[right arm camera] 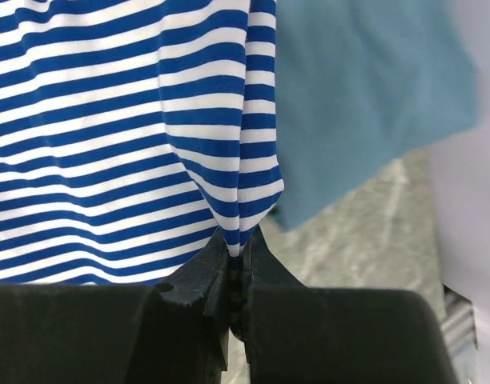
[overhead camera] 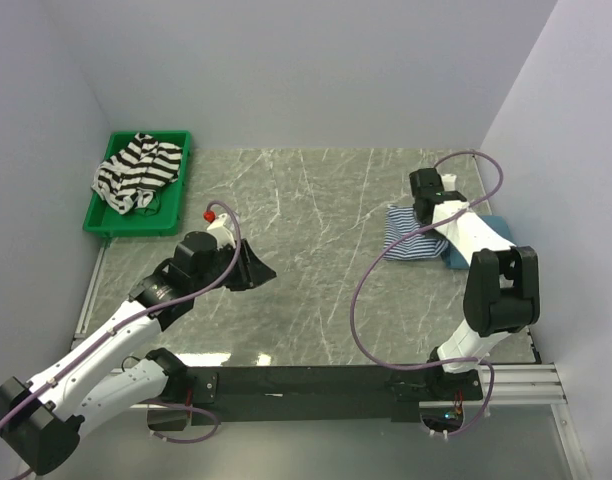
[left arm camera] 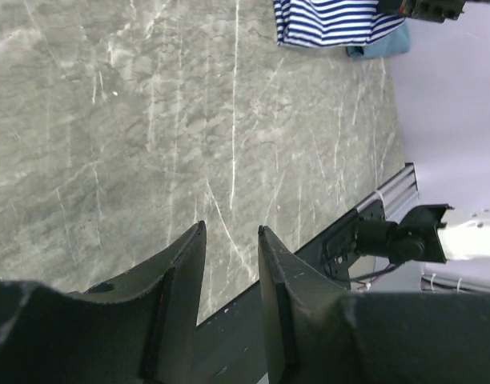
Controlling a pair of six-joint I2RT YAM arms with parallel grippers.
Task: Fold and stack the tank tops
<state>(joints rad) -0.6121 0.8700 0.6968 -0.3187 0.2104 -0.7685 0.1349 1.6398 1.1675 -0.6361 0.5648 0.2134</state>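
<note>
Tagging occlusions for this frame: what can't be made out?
- Teal top: top view, largely under the blue-striped top and right arm; fold unclear.
- Right gripper: top view, jaws hidden beneath the arm.
- Black-and-white top: top view, crumpled in the green bin; lower layers hidden.

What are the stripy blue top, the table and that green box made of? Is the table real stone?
Blue-and-white striped tank top: soft matte cloth, perhaps thin knit; it folds and puckers where the right gripper pinches it.
Table: grey with white veins like marble; real stone or printed surface, I cannot tell.
Green box: seemingly rigid moulded plastic, evenly bright, straight walls.
</note>
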